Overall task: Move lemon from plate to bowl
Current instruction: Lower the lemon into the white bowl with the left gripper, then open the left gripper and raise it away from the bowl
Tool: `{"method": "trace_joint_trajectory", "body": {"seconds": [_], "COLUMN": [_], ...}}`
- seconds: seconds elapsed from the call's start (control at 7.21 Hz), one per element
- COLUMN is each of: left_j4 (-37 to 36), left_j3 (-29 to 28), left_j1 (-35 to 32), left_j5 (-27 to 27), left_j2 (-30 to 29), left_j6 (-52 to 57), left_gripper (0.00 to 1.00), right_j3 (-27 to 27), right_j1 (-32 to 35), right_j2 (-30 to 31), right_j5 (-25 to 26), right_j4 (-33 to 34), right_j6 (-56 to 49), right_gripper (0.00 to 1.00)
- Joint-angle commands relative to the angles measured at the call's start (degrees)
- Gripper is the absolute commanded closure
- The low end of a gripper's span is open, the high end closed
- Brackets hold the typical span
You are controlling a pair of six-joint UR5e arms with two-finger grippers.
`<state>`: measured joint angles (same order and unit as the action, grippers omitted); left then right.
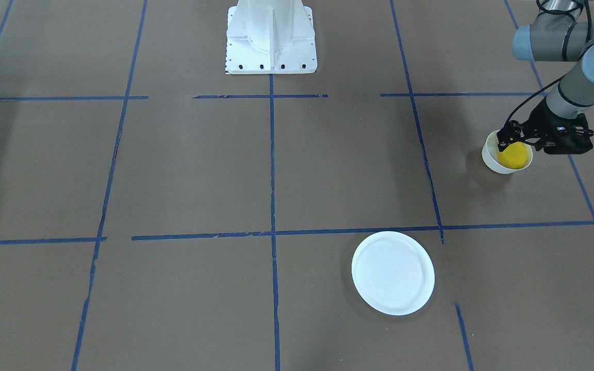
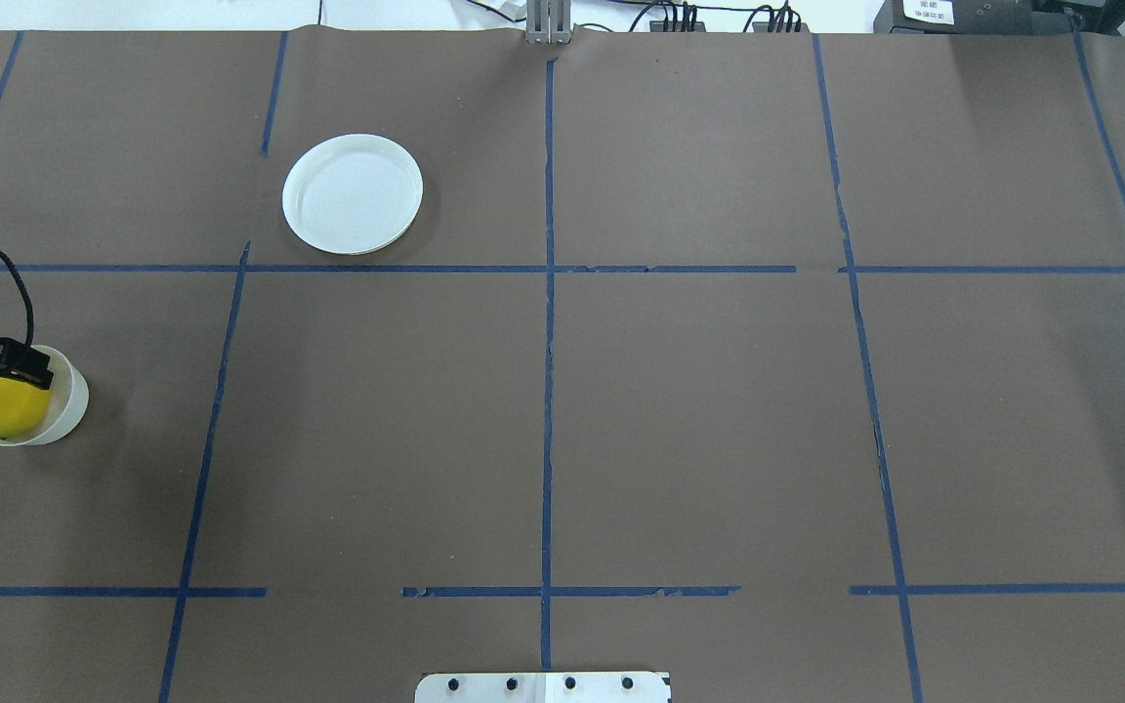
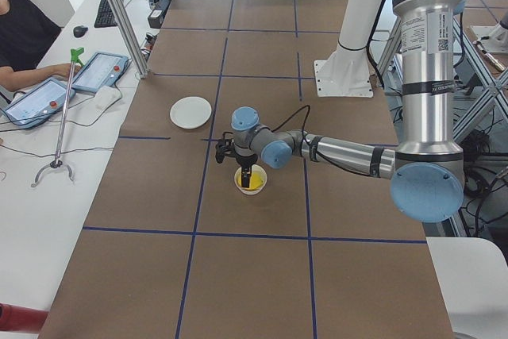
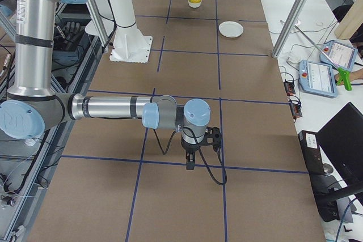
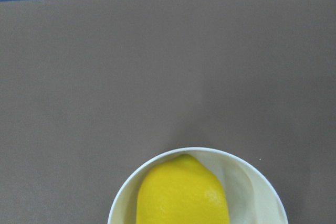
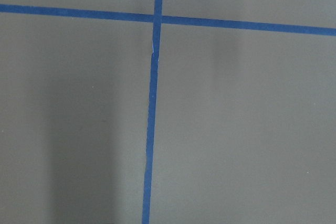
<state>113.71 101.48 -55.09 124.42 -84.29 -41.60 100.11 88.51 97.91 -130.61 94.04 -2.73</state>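
If my left gripper (image 1: 509, 143) lifts while pinching the bright yellow oval lemon (image 1: 515, 156) (jaws: I cannot tell), the small deep off-white bowl (image 1: 489, 158) may tip.

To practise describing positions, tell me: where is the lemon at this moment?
In the overhead view the lemon sits inside the bowl at the picture's far left edge, with the left gripper over it, far from the bare plate.
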Motion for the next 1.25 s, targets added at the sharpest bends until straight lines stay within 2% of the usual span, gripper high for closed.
{"method": "trace_joint_trajectory", "body": {"seconds": [0.0, 0.28, 0.69, 0.97, 1.11], "left_j4": [-0.86, -5.14, -15.43, -18.41, -18.53], "left_j3": [1.6, 1.88, 2.93, 2.32, 1.88], "left_j1": [-1.24, -9.38, -24.83, -31.37, -31.65], "left_j5": [5.64, 5.84, 5.31, 5.83, 5.4], "left_j2": [0.26, -0.35, -0.88, 0.17, 0.52], "left_j6": [6.74, 17.29, 37.59, 41.95, 42.48], "left_gripper": [0.0, 0.0, 0.0, 0.0, 0.0], "right_j3": [0.0, 0.0, 0.0, 0.0, 0.0], "right_j1": [0.0, 0.0, 0.0, 0.0, 0.0], "right_j2": [0.0, 0.0, 0.0, 0.0, 0.0], "right_j5": [0.0, 0.0, 0.0, 0.0, 0.0], "right_j4": [0.0, 0.0, 0.0, 0.0, 0.0], "right_j6": [0.0, 0.0, 0.0, 0.0, 0.0], "right_gripper": [0.0, 0.0, 0.0, 0.0, 0.0]}}
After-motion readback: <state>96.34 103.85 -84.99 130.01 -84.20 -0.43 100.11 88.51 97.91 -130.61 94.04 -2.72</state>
